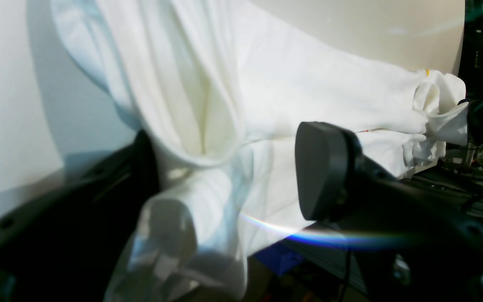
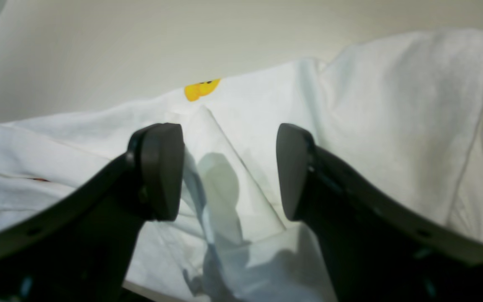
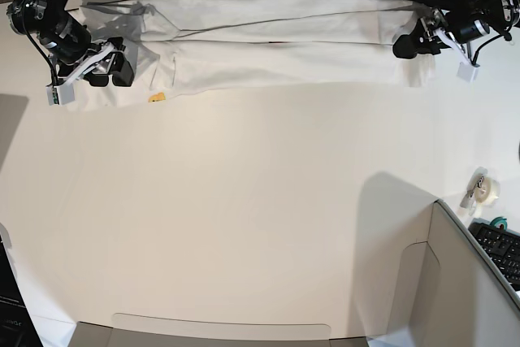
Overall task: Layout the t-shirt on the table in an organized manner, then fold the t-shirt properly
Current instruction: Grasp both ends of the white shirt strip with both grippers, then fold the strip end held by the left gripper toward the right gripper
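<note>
Off-white smooth counter is filling nearly the whole base view, its curved edge running along the 12 o'clock side. White short-sleeved cloth t-shirt is lying stretched into a long, loosely folded band across that far edge, running from 10 o'clock to 2 o'clock, with a small yellow patch of print peeking out near its 10 o'clock end. Grey cardboard box is sitting at 5 o'clock, well apart from the shirt, with a roll of clear tape just beside it at 3 o'clock.

Left end effector is sitting at the shirt's 2 o'clock end, its jaws spread wide; cloth is draping between them in the left wrist view, but it is not gripping that cloth yet. Right end effector is sitting at the 10 o'clock end, jaws standing apart over a raised fold of fabric, touching nothing.
</note>
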{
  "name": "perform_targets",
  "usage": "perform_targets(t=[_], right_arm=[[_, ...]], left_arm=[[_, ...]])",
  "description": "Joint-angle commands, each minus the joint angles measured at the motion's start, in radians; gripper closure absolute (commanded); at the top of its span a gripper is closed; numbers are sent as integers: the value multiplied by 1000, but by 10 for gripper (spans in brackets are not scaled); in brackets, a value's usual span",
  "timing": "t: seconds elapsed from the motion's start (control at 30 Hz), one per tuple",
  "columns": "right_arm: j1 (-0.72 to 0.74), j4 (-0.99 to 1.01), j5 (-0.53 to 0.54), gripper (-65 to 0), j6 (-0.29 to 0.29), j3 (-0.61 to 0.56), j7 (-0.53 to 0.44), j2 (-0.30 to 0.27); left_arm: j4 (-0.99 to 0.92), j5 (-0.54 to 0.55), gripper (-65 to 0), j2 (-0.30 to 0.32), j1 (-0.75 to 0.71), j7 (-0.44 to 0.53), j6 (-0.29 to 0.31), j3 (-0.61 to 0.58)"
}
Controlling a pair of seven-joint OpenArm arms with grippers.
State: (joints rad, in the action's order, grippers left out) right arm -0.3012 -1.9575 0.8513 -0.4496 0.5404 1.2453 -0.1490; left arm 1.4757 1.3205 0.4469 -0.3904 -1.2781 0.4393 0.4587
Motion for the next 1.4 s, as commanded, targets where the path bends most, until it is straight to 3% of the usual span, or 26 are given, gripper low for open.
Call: perform_targets(t=[0.0,0.17,0.3,0.47,0.57,0.77,1.13,1.37], right_arm=[[6,-18,19,-349,-10,7,-16,-11],[6,-18,19,-349,-10,25,-16,-10],[12,-18,19,-349,-10,31,-16,-8],[20,-18,18,-349,-10,63,-16,25],[26,-18,16,-349,-10,97,-14,38],[44,-18,18,-349,-8,162,-11,38],[40,-18,15,-349,-8,421,-9,32],[24,-18,12,-349,-8,527,27,32]], left_arm=[[10,-16,-393,17,-3,-5,0,2],[10,-16,-196,17,-3,-11,2,2],[10,-16,0,17,0,-13,2,2],[39,-9,0,10,6,-8,3,2],[141,-9,0,-27,6,-16,3,2],[345,-8,0,-33,1,-16,3,-70],[392,-8,0,-35,129,-7,3,-479],[385,-14,0,-127,233,-16,-4,-621]])
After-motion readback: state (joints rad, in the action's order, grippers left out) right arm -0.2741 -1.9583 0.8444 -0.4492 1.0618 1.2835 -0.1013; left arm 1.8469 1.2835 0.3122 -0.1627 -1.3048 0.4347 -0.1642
